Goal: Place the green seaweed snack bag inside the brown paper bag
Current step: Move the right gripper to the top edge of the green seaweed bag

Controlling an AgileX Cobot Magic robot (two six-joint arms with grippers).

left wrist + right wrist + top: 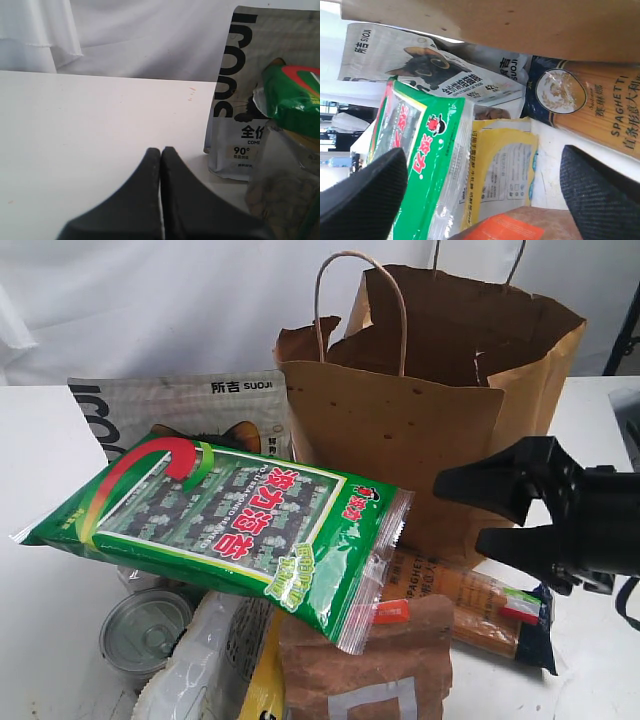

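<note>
One paper bag (400, 430), one tin (145, 635), five packets (215, 515)

Green snack bag (220, 525); brown bag (400, 430), seemingly dark-spotted

Exterior: looking down from close, brown paper bag (400, 430) at 1 o'clock.
Left wrist: skimming the table (75, 125).
Right wrist: hovering close.
Shared: all showing green seaweed snack bag (230, 525).

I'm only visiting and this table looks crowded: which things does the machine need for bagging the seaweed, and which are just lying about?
For the job: green seaweed snack bag, brown paper bag, open right gripper.
Just lying about: grey cat-food bag, tin can, spaghetti packet, small brown packet, white-and-yellow pouch.
</note>
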